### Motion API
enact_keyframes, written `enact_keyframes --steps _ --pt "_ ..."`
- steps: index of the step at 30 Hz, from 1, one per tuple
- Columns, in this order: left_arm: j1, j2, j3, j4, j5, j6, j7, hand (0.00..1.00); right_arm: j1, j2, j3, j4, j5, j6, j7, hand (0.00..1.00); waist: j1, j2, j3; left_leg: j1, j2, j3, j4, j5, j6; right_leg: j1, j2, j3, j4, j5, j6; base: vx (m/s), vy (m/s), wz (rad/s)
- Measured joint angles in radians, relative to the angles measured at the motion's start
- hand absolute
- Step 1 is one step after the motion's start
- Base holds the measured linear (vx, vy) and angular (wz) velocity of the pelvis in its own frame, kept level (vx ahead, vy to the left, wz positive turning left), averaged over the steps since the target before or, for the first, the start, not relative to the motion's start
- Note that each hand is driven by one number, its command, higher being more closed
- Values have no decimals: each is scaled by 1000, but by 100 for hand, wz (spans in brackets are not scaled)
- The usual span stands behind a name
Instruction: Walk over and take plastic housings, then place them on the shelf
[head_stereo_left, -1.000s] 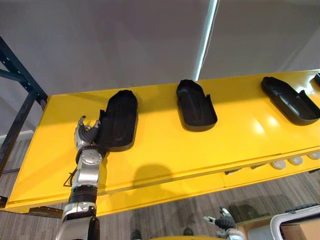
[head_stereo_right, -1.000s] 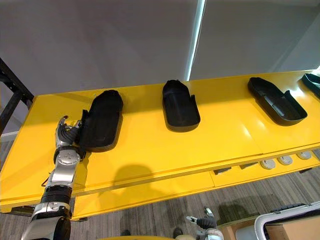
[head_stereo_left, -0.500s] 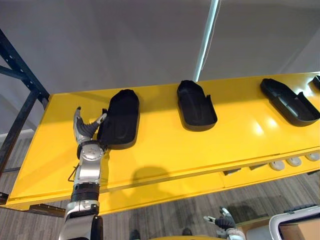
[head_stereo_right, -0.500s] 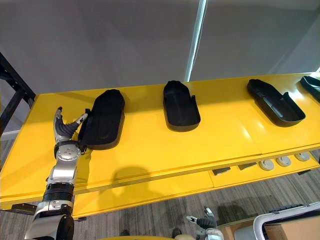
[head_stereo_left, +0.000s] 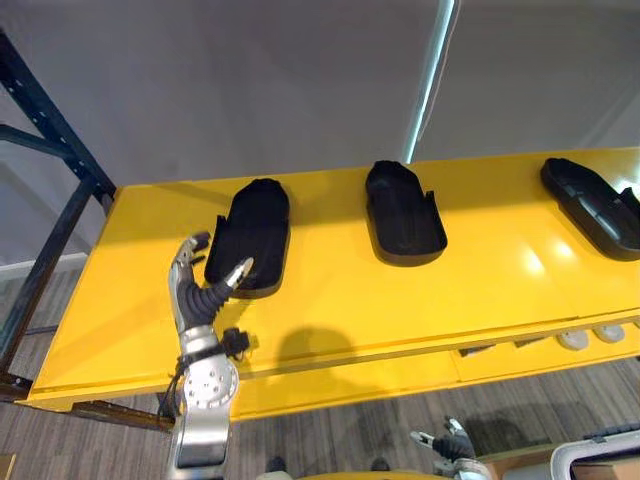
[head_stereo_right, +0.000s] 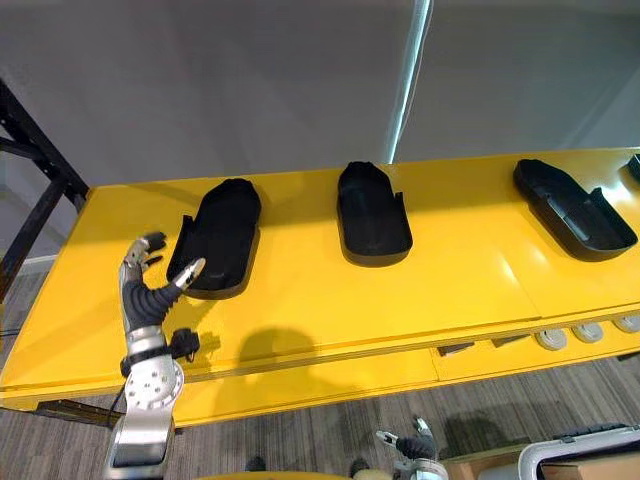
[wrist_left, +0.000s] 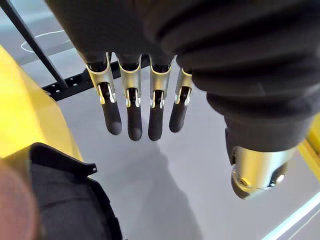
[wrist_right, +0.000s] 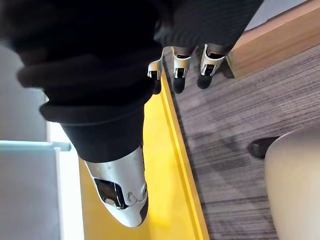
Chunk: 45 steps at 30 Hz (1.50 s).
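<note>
The left hand (head_stereo_left: 200, 295), fingers now spread and empty, moves to the near end of the housing (head_stereo_left: 252, 230). I judge that one placed on the yellow shelf (head_stereo_left: 330, 290).

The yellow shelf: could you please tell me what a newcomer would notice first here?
The bright yellow shelf spans the scene, with black plastic housings spaced in a row along it. The left hand hovers open and empty at the near end of the leftmost housing; the right hand hangs low over the floor.
</note>
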<state>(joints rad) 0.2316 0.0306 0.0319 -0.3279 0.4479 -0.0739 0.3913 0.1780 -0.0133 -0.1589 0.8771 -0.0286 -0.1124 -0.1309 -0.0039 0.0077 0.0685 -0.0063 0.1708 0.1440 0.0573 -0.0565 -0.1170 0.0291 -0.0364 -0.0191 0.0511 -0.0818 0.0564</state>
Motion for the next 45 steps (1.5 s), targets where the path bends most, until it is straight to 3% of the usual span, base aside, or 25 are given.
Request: enact_keyframes --steps 3,11,19,28,34,45 --pt "69 -18 4 -32 -5 -11 -36 100 8 7 0 -6 -1 2 0 0 19 -5 0 -22 3 -2 29 -20 1 -5 -1 -5 1 -5 4 -28 3 5" --pt "142 -75 9 -66 -47 -21 -109 100 27 46 1 -73 -1 7 1 0 26 -21 -7 -51 16 1 100 -60 -4 -1 -1 -10 4 -6 7 32 7 0" --pt "100 -84 -14 76 -48 -22 -129 100 27 46 19 -86 -2 7 1 0 25 -31 -14 -49 18 21 102 -66 5 0 0 -1 3 -7 7 -15 1 -2" --pt "-30 -35 -71 301 -42 -15 -130 100 31 22 21 -64 -4 8 1 0 17 -8 -48 -2 8 33 -5 -8 -10 -22 2 2 -5 -4 3 13 -8 -5" --pt "-120 3 -73 381 -33 -10 -126 100 19 7 22 -29 -13 11 2 0 8 -7 -49 16 0 34 -52 13 -8 -17 0 0 -23 7 0 0 0 0" --pt "-240 64 -70 499 -24 -3 -119 100 -1 5 23 -23 -22 12 3 0 -38 -13 -46 20 -17 29 -95 52 5 -17 -11 -4 -65 52 6 -46 9 -1"
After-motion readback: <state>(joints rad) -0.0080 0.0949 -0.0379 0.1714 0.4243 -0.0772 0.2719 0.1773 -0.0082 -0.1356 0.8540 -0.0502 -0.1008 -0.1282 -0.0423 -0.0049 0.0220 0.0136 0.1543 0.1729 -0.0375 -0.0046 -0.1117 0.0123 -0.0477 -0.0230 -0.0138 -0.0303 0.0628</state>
